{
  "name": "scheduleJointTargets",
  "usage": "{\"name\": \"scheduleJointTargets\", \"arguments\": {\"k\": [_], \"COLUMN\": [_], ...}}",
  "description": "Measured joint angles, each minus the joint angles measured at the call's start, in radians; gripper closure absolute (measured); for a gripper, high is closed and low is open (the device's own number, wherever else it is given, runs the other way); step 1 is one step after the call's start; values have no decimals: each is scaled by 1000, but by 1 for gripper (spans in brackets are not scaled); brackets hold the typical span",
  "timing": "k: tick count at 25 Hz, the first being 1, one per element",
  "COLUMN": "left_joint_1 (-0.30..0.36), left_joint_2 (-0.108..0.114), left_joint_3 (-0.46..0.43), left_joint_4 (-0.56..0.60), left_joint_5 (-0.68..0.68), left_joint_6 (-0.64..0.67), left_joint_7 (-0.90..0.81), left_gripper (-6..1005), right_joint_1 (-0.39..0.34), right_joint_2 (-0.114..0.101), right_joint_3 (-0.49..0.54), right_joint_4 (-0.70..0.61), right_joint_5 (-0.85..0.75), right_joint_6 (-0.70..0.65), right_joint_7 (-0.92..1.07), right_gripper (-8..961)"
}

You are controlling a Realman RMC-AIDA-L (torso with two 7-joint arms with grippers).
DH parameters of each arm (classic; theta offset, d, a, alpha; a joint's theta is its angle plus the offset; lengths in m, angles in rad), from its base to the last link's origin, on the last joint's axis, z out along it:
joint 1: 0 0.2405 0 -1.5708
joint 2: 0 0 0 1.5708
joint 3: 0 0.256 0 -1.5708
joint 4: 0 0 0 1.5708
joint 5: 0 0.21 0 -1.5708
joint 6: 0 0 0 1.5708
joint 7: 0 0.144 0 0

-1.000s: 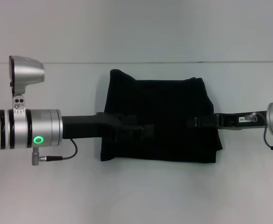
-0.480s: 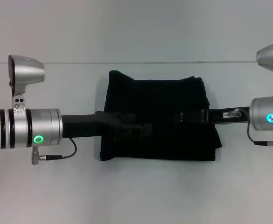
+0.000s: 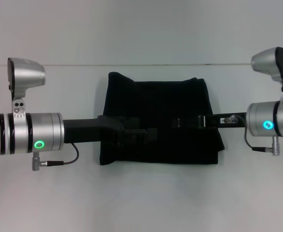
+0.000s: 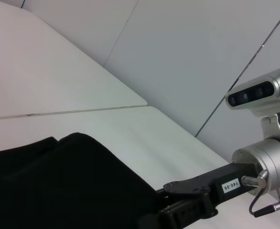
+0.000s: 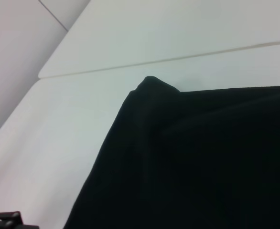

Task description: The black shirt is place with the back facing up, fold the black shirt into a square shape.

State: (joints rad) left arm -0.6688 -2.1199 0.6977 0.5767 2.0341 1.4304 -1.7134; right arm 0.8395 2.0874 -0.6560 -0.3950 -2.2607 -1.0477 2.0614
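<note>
The black shirt [image 3: 158, 104] lies folded into a rough rectangle in the middle of the white table. My left gripper [image 3: 142, 134] reaches in from the left, low over the shirt's near left part. My right gripper [image 3: 179, 122] reaches in from the right over the shirt's middle right. Both are black against the black cloth, so contact with the fabric cannot be made out. The shirt also shows in the left wrist view [image 4: 59, 181], with the right gripper [image 4: 192, 191] beside it. In the right wrist view, the shirt [image 5: 202, 157] has a raised far corner.
The white table [image 3: 146, 193] runs around the shirt, with a seam line [image 3: 146, 65] across the back. The silver left forearm [image 3: 25, 133] with its cable and the right forearm [image 3: 272, 123] stand at either side.
My right arm has moved left, farther over the shirt. The shirt has shifted a little to the left. The left arm has stayed nearly still.
</note>
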Motion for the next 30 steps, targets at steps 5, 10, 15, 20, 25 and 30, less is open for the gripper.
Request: {"name": "scheduleJointTargets", "arguments": {"k": [5, 10, 15, 20, 25, 30], "left_joint_1": [0, 0, 0, 1, 4, 5], "left_joint_2": [0, 0, 0, -1, -2, -3], "left_joint_3": [0, 0, 0, 0, 0, 0], "left_joint_4": [0, 0, 0, 0, 0, 0], "left_joint_5": [-2, -6, -7, -9, -9, -11], "left_joint_6": [1, 9, 11, 14, 14, 15], "left_joint_7": [-1, -4, -6, -7, -5, -3], "left_gripper": [155, 155, 155, 155, 156, 156], "right_joint_1": [-34, -84, -107, -111, -105, -81], "right_joint_2": [-12, -29, -60, -74, -66, -50], "right_joint_3": [6, 8, 8, 0, -7, -61], "right_joint_4": [-39, -105, -130, -128, -120, -87], "right_joint_5": [36, 95, 127, 124, 122, 121], "right_joint_6": [-55, -142, -197, -180, -112, -29], "right_joint_7": [0, 0, 17, 34, 32, 32], "right_gripper": [88, 88, 88, 88, 88, 89]}}
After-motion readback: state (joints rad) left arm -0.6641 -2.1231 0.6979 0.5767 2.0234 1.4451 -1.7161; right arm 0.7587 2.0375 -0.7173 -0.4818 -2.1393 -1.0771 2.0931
